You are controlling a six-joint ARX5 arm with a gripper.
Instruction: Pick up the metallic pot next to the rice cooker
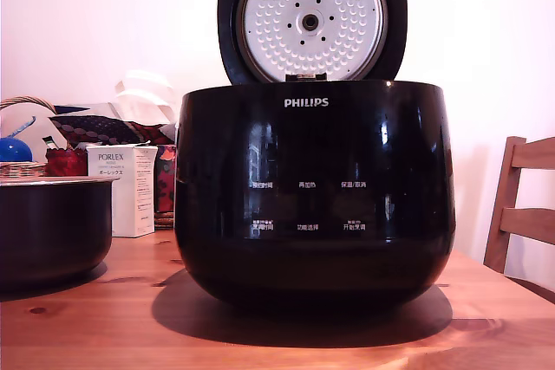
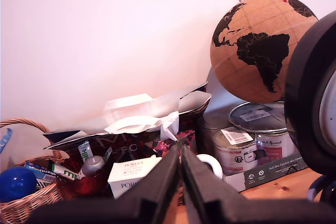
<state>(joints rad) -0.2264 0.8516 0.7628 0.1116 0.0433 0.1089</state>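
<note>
Gripper [image 2: 181,153] jaws closed on nothing, aimed at clutter w/ metallic pot [image 1: 52,231] out of wrist view, so could hit the rice cooker [image 1: 316,188] lid or miss pot rim

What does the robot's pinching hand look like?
Only the wrist view shows it. The gripper has two black, matte fingers, flat-sided and long, wide at the base and narrowing to thin tips. No cables, labels or markings show on them. The rest of the arm is out of sight in both views.
</note>
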